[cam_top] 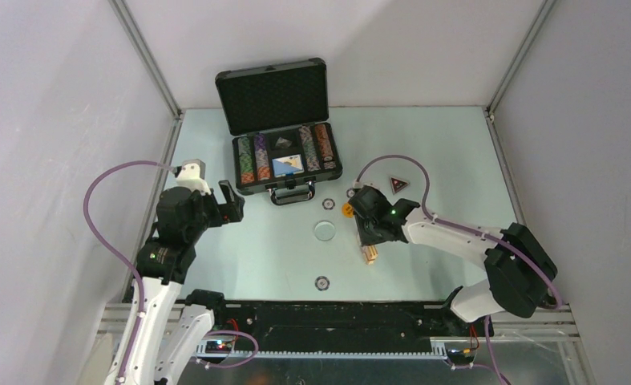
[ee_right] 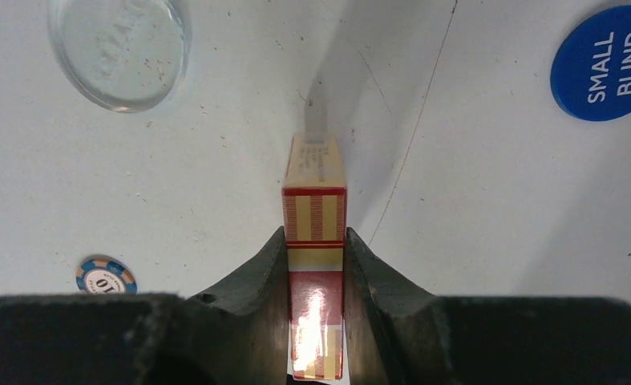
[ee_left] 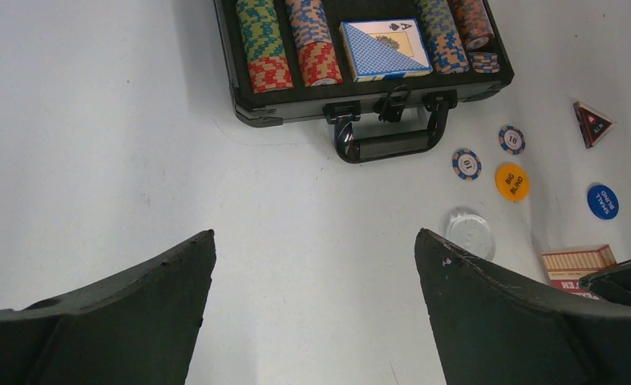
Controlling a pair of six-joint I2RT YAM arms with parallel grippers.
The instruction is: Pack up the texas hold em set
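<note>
Four chip rows (ee_left: 268, 44), blue deck (ee_left: 384, 50) in open briefcase (ee_left: 312, 103), left jaws apart, right jaws clamping red deck (ee_right: 315, 208)

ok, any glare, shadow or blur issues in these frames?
Right wrist: hot glare on the glossy card box, its shadow running up the table. Left wrist: left gripper dark, near-featureless. Top: even light, loose chips too small to read.

pale desk (cam_top: 256, 253), surface lightly speckled; grey enclosure walls (cam_top: 55, 96) on three sides; aluminium corner posts (cam_top: 146, 58).
</note>
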